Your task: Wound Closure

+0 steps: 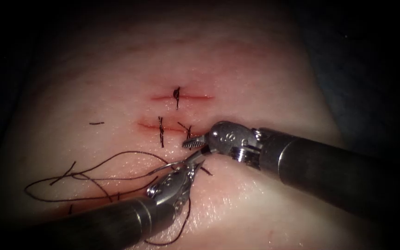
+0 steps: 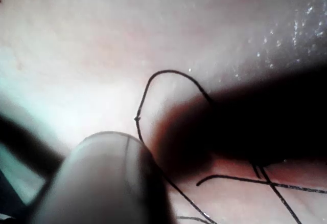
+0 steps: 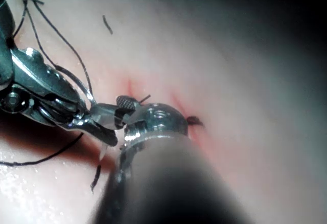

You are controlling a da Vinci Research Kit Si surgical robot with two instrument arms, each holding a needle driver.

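Pale glistening pork tissue (image 1: 255, 203) carries two short red cuts (image 1: 181, 97) crossed by dark stitches. Near them, the left steel needle driver (image 1: 195, 165) grips the thin curved needle (image 1: 170, 165), seemingly near one end, black thread (image 1: 93, 178) looping leftward. The right steel driver (image 1: 199, 143) gapes, holding nothing.

The left arm's steel needle driver (image 1: 194, 165) hides most of the thin curved steel needle (image 1: 170, 165) between its jaws, so the grip point along the curve is unclear. In the left wrist view its grey shaft (image 2: 102, 180) covers those jaws. The dark looping suture thread (image 1: 89, 178) runs under that shaft, perhaps continuing nearer.
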